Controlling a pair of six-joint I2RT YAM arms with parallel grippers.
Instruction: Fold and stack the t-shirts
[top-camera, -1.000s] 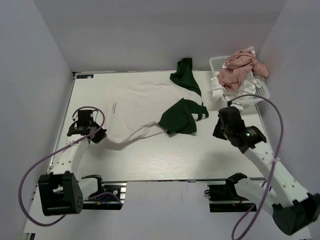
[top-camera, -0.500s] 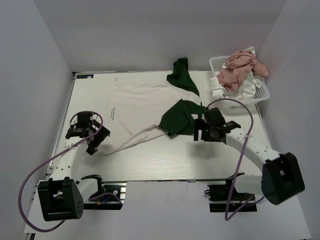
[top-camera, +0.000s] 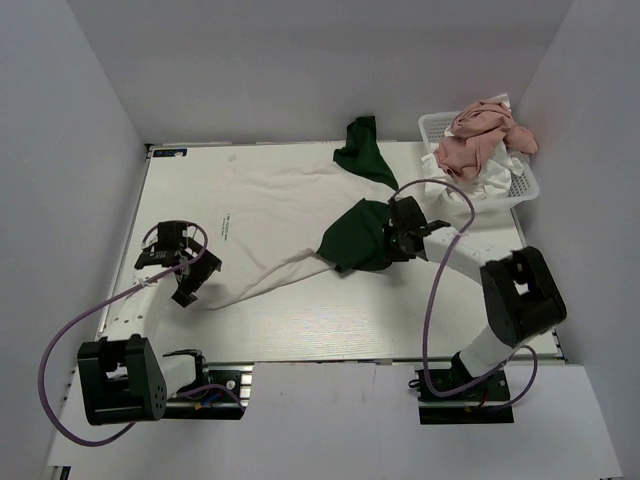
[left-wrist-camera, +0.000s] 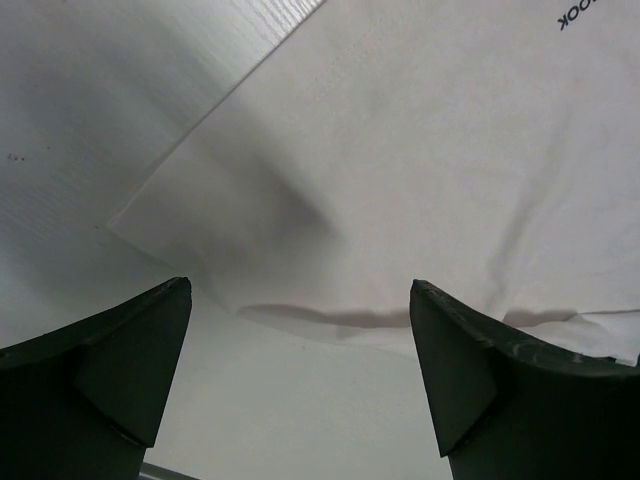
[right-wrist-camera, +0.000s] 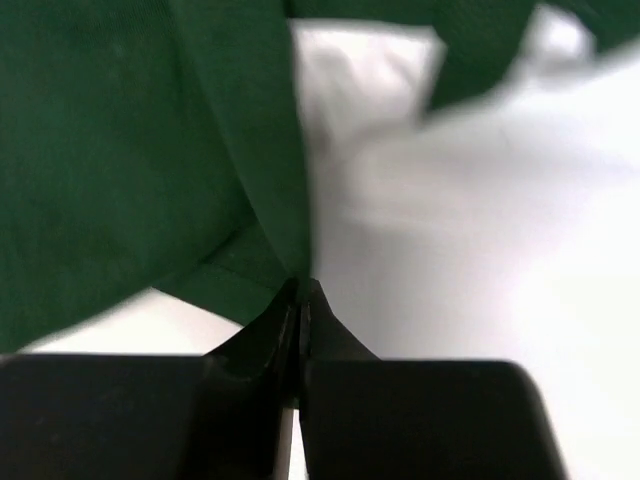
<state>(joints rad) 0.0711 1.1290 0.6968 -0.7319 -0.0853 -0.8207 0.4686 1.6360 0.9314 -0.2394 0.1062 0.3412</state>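
Moved: right hand (top-camera: 403, 232) has swung left from the basket (top-camera: 430, 127) side to the near green sleeve (top-camera: 352, 236).
Right hand: jaws clamped on the sleeve's edge, arm stretched low.
Left hand (top-camera: 188, 283): jaws apart, poised above the white hem.
T-shirt (top-camera: 280, 195): spread mid-table (top-camera: 330, 320).

Soft, even overhead light filled the white enclosure in the top view, which was sharp throughout, with faint shadows under the arms on the table (top-camera: 300, 320). The left wrist camera caught a grey shadow across the white t-shirt (left-wrist-camera: 430, 150), its own fingers (left-wrist-camera: 100, 370) dark and soft-edged. The right wrist view was smeared, its green sleeve (right-wrist-camera: 120, 150) out of focus.
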